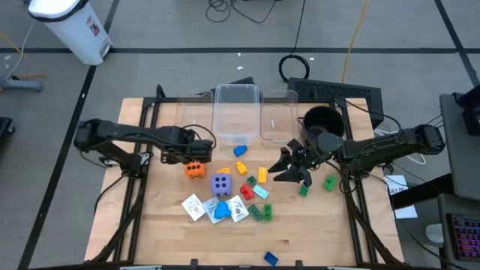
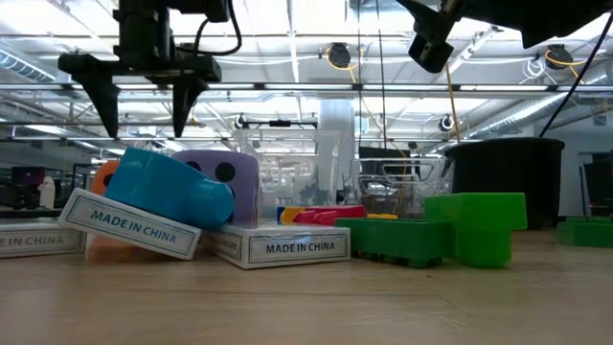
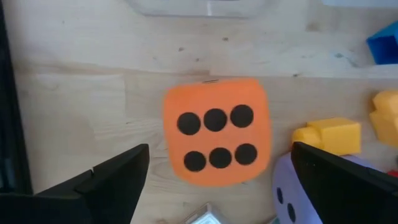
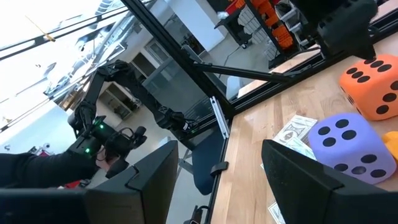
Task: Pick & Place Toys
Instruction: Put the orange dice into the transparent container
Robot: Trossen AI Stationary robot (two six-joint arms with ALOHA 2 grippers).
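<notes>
Fingers of the left gripper [image 3: 217, 186] are spread wide above the orange die [image 3: 216, 130]; lowering and clenching is called for.

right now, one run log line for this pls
left gripper: open, above orange die | right gripper: open, empty, near black pot | purple die: on table

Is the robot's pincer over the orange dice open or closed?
Open. The left pincer hangs above the orange dice, its two dark fingers spread wider than the dice and not touching it.
</notes>
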